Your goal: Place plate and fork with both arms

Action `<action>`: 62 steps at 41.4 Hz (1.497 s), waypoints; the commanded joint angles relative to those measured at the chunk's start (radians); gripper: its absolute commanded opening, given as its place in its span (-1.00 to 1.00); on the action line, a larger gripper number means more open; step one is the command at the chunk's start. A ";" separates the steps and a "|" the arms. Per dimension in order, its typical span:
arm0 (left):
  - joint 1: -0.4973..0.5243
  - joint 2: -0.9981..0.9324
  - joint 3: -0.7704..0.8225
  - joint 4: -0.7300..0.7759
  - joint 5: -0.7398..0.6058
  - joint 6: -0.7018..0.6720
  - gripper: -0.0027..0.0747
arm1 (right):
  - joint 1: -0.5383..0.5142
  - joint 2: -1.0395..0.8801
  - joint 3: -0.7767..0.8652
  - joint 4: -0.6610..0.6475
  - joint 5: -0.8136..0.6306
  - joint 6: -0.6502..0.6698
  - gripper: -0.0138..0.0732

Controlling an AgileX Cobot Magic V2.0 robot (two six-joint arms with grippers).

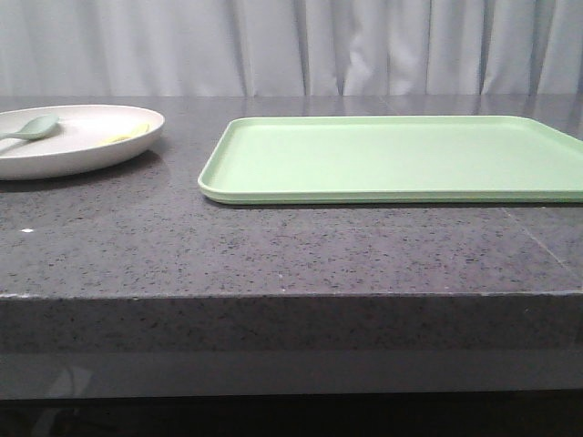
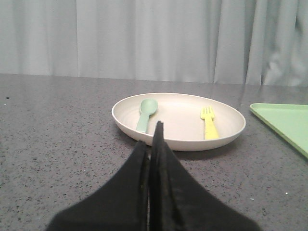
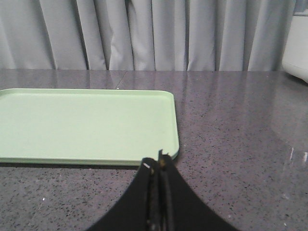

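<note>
The off-white plate (image 1: 82, 150) sits at the far left of the table and also shows in the left wrist view (image 2: 192, 139). In it lie the yellow fork (image 2: 210, 124), seen as a yellow sliver in the front view (image 1: 127, 135), and a pale grey-green spoon (image 2: 146, 113). My left gripper (image 2: 150, 137) is shut and empty, just short of the plate's near rim. My right gripper (image 3: 159, 161) is shut and empty, by the near right corner of the light green tray (image 3: 86, 125). Neither gripper shows in the front view.
The light green rectangular tray (image 1: 401, 159) lies on the dark speckled table, right of the plate. The table's front edge (image 1: 291, 296) runs across the front view. A grey curtain hangs behind. A white object (image 3: 296, 53) stands at the far right.
</note>
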 commanded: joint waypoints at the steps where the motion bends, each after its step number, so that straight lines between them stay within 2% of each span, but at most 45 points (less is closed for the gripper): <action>1: 0.004 -0.025 0.010 0.000 -0.088 -0.012 -0.98 | -0.006 -0.019 -0.003 -0.006 -0.081 -0.006 -0.84; 26: 0.004 -0.025 0.010 0.000 -0.088 -0.012 -0.98 | -0.006 -0.019 -0.003 -0.006 -0.083 -0.006 -0.84; 37: 0.004 -0.025 -0.011 0.000 -0.144 -0.012 -0.98 | -0.006 -0.019 -0.017 -0.006 -0.179 -0.006 -0.84; 42: 0.004 -0.018 -0.117 0.000 -0.127 -0.012 -0.98 | -0.006 -0.019 -0.115 -0.006 -0.162 -0.006 -0.84; 47: 0.004 0.018 -0.286 0.000 -0.059 -0.012 -0.98 | -0.006 0.013 -0.291 -0.008 -0.060 -0.007 -0.84; 57: 0.004 0.233 -0.632 0.000 0.243 -0.012 -0.98 | -0.006 0.204 -0.587 -0.088 0.195 -0.009 -0.84; 62: 0.004 0.333 -0.717 0.000 0.329 -0.012 -0.98 | -0.006 0.293 -0.672 -0.087 0.327 -0.009 -0.84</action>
